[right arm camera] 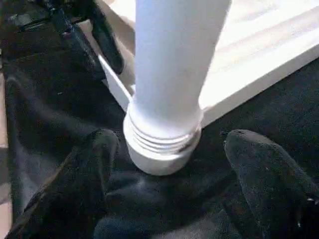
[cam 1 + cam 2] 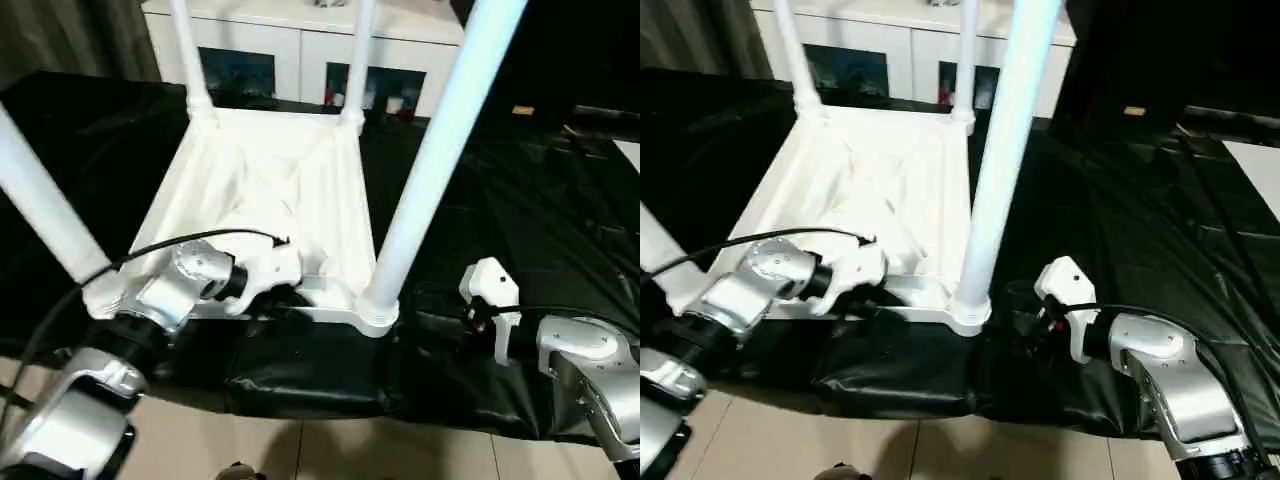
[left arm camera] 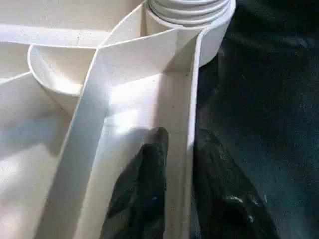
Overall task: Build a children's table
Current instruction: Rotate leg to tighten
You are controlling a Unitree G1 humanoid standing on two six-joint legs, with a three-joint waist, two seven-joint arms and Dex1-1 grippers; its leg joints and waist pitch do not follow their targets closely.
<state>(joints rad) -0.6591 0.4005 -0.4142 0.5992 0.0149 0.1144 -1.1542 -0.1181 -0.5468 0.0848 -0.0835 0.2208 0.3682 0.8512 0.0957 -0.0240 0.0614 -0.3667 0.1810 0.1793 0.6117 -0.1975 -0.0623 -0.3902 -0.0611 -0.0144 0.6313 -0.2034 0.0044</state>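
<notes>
So the left gripper (image 3: 177, 164) pinches the tabletop (image 2: 270, 190) rim, clearest in the left wrist view. The right gripper (image 1: 169, 164) gapes around a leg (image 1: 172, 64). No readable writing.

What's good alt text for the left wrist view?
Two black fingers of the left gripper straddle the thin rim wall of the upturned white plastic tabletop. Beyond them a white round leg sits in its corner socket, over black sheeting.

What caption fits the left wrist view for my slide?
Left gripper straddling the upturned tabletop's edge wall, one finger inside, one outside, below a leg in its corner socket.
</notes>
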